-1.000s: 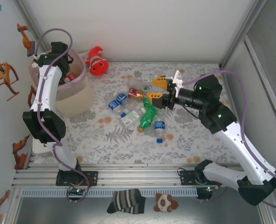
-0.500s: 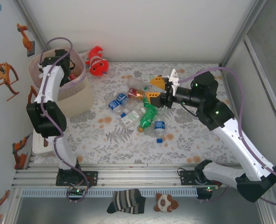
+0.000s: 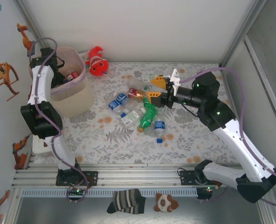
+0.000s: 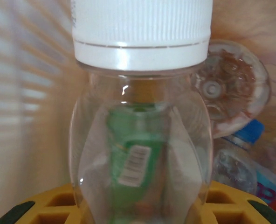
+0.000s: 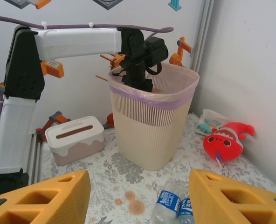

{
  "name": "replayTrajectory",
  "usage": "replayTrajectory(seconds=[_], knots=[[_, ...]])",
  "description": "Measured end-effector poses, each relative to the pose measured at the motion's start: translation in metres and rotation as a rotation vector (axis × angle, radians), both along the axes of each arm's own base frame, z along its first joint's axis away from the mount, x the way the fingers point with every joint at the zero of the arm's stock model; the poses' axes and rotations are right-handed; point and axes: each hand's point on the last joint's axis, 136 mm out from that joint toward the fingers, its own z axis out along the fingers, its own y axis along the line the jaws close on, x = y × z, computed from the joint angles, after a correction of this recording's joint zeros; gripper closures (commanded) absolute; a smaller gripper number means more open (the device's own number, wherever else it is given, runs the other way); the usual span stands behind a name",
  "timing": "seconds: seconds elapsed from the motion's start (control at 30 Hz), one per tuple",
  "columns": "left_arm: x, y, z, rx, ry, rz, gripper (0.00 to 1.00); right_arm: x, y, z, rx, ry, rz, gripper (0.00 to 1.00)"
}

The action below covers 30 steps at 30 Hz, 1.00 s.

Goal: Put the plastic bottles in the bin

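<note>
**While that bottle's pinched inside the bin, mind the rim**

Since the clear white-capped bottle (image 4: 138,154) is clamped in the jaws of your left gripper (image 5: 137,80), it hasn't been dropped yet. It's already down inside the bin (image 5: 152,135), with other bottles (image 4: 240,140) lying just beyond the jaws, so I'd guess a release lands it fine.

What could bite you: the jaws sit close to the bin's ribbed wall, and the wrist hangs right over the rim. Pull out at an angle and you could hook the rim and tip the whole thing, binned bottles and all. Thin crushed plastic can also cling to a pad and ride back out with the jaws.

Your right gripper (image 3: 156,89) is spread apart with nothing between the jaws, hovering above the loose bottles (image 3: 138,109) that lie below it.

Versus a second ago: the left arm has swung outward and its jaws have gone further into the bin. The right gripper crept a little toward the pile, then held.
</note>
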Motion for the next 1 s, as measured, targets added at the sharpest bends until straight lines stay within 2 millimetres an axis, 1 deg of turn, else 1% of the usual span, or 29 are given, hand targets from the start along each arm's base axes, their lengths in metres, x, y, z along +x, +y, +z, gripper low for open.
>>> replayTrajectory(seconds=[0.1,0.27,0.37,0.5,0.53,0.67,0.83,1.0], knots=[[0.001,-0.003,-0.01,-0.084,-0.01,0.0,0.62,-0.002,-0.002,0.001,0.006,-0.005,-0.002,0.44],[0.004,-0.006,-0.018,-0.18,-0.038,-0.007,0.6,-0.005,-0.003,0.002,0.015,-0.008,-0.003,0.44],[0.007,-0.007,-0.024,-0.221,-0.051,-0.01,0.53,-0.008,-0.004,0.001,0.015,-0.01,-0.005,0.44],[0.002,-0.009,-0.045,-0.272,-0.01,0.0,0.47,-0.01,-0.007,-0.002,0.015,-0.01,-0.016,0.44],[0.003,-0.01,-0.046,-0.28,-0.013,0.0,0.44,-0.01,-0.007,-0.002,0.015,-0.011,-0.017,0.44],[0.007,-0.013,-0.041,-0.302,-0.04,-0.003,0.38,-0.009,-0.009,-0.001,0.016,-0.016,-0.036,0.44],[0.009,-0.017,-0.036,-0.327,-0.06,-0.01,0.34,-0.01,-0.01,0.0,0.019,-0.02,-0.041,0.44],[0.009,-0.023,-0.022,-0.349,-0.098,-0.026,0.25,-0.01,-0.011,0.001,0.019,-0.021,-0.041,0.44]])
